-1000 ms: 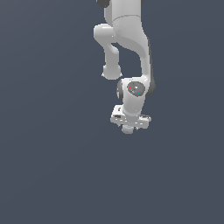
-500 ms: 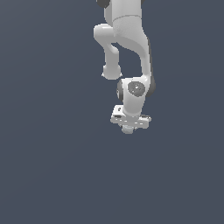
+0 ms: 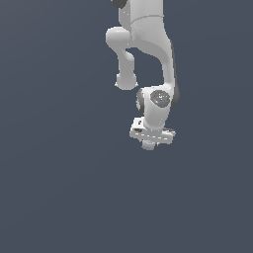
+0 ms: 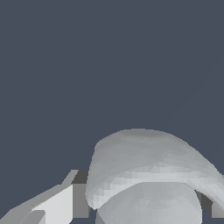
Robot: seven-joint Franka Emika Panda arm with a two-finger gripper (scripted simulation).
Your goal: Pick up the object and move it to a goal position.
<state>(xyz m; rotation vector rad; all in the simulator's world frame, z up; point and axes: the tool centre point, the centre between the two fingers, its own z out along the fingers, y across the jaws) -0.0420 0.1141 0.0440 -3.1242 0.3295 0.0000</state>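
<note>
The object (image 4: pixel 144 162) is a pale grey-white rounded lump that fills the space between my two fingers in the wrist view. One finger (image 4: pixel 61 203) presses on one side of it, and the other finger (image 4: pixel 212 209) shows at the frame edge on the far side. In the exterior view the object (image 3: pixel 148 145) is a tiny lump poking out just under the white gripper bar (image 3: pixel 152 133). My gripper (image 3: pixel 148 142) is shut on the object and hangs below the arm, above the dark grey ground.
Only the white arm (image 3: pixel 148 29) shows, reaching down from the exterior view's top, over a plain dark grey ground (image 3: pixel 59 197). No other thing and no goal marker is in view.
The gripper with the object has drifted slightly toward the exterior view's right, and the wrist has turned a little. The grip has not changed.
</note>
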